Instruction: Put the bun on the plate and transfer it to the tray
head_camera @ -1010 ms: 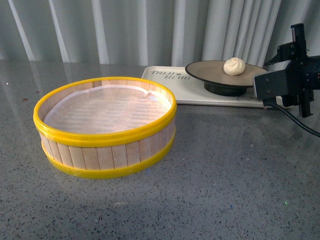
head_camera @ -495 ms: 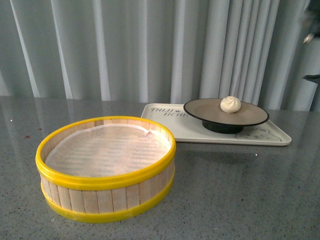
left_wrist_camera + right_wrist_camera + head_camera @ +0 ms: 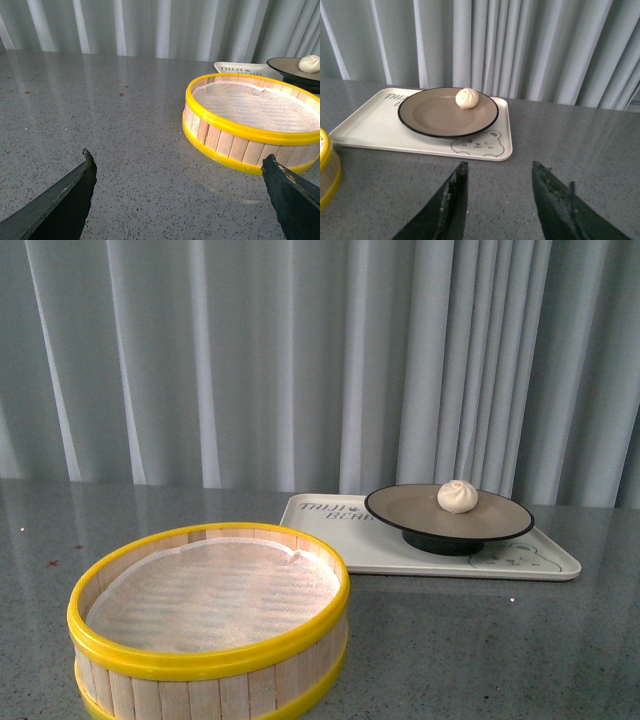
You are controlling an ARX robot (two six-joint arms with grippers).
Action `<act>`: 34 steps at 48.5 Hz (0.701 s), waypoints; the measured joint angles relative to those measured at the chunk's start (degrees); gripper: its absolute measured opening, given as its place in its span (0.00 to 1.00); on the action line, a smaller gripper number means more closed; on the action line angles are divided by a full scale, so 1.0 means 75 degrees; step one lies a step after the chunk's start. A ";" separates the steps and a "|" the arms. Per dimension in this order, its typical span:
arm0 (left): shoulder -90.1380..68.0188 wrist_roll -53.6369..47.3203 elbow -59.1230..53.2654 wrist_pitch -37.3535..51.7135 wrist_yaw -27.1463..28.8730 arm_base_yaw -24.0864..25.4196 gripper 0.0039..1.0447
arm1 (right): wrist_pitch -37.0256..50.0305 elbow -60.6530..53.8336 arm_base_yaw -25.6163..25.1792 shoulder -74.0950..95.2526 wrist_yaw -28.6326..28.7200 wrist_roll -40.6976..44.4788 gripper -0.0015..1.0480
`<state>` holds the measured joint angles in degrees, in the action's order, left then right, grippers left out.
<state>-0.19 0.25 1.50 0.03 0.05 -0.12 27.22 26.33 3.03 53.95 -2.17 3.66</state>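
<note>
Bun [image 3: 458,496] sits on the plate [image 3: 400,506], itself resting on the tray [image 3: 330,548] at far right, the task apparently complete; my left gripper [image 3: 177,170] and right gripper [image 3: 497,187] hang open, empty, well clear.

The yellow-rimmed round wooden steamer basket [image 3: 208,615] is cut off by the front view's lower edge; the tan, black-rimmed round plate [image 3: 420,511] covers part of the lettering on the cream rectangular tray [image 3: 330,540], but leaves most of the bear drawing visible; the lettering's remainder is too small to read; neither arm appears there.
</note>
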 joint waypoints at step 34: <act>0.0000 0.0000 0.0000 0.0000 0.0000 0.0000 0.94 | 0.0041 -0.2780 -0.0388 -0.2736 0.0274 -0.0399 0.02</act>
<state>-0.19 0.25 1.50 0.03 0.05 -0.12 27.53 5.48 0.12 33.43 -0.12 0.67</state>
